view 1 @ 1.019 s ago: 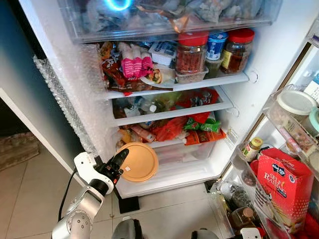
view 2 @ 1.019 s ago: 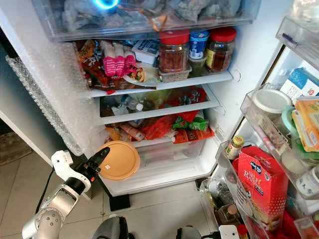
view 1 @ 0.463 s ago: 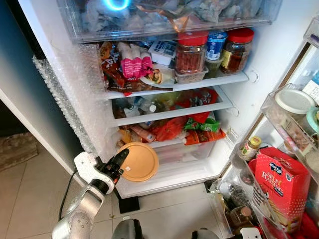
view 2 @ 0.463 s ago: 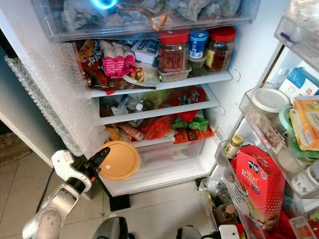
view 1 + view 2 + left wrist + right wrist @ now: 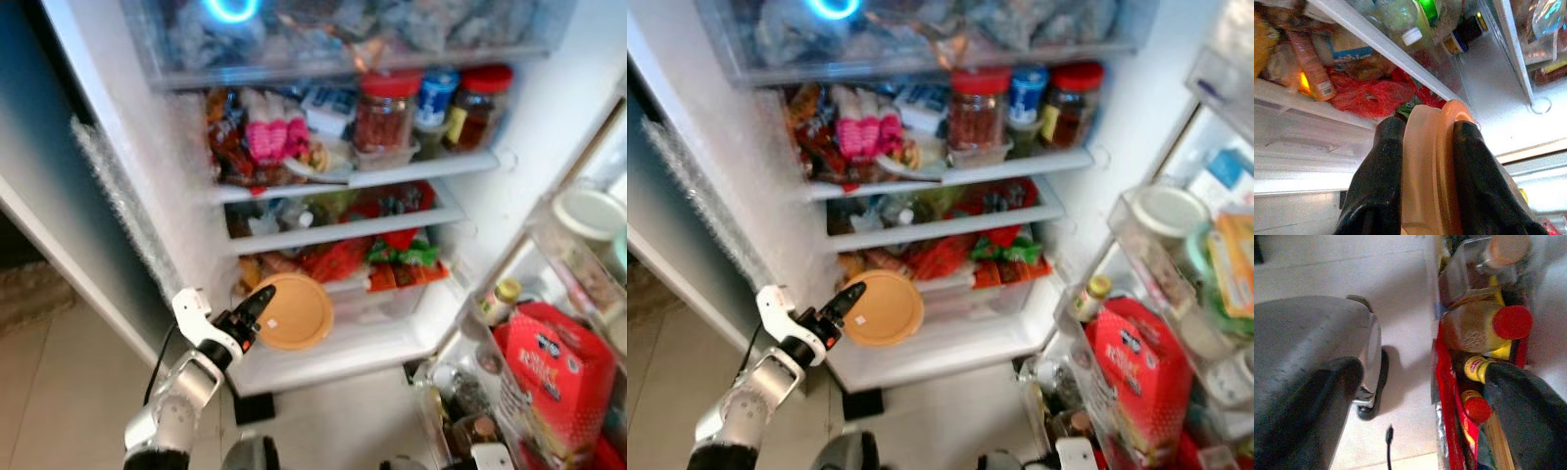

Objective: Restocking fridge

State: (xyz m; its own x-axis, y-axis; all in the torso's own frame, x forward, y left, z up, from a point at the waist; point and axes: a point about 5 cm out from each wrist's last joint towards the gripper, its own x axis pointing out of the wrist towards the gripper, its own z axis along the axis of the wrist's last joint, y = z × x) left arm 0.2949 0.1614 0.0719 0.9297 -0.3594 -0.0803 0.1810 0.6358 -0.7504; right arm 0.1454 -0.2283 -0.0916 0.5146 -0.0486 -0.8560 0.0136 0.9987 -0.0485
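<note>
A round, flat orange container (image 5: pixel 292 311) hangs on edge in front of the fridge's lowest compartment, just above the bottom ledge (image 5: pixel 333 352). My left gripper (image 5: pixel 260 302) is shut on its left rim. In the left wrist view the two black fingers (image 5: pixel 1385 166) clamp the container (image 5: pixel 1425 147) between them, with the packed shelves behind. My right gripper (image 5: pixel 1422 372) hangs low beside the door's bottom shelf, open with nothing between its fingers.
The open fridge's shelves (image 5: pixel 362 179) are crowded with jars, packets and bags. A clear drawer (image 5: pixel 387 299) sits behind the container. On the right the open door's racks hold a red box (image 5: pixel 549 377), tubs and bottles (image 5: pixel 1484 330). Tiled floor (image 5: pixel 59 392) lies to the left.
The head view has shifted and blurred. My left gripper has carried the orange container forward and slightly to the right, closer to the fridge's lower shelves.
</note>
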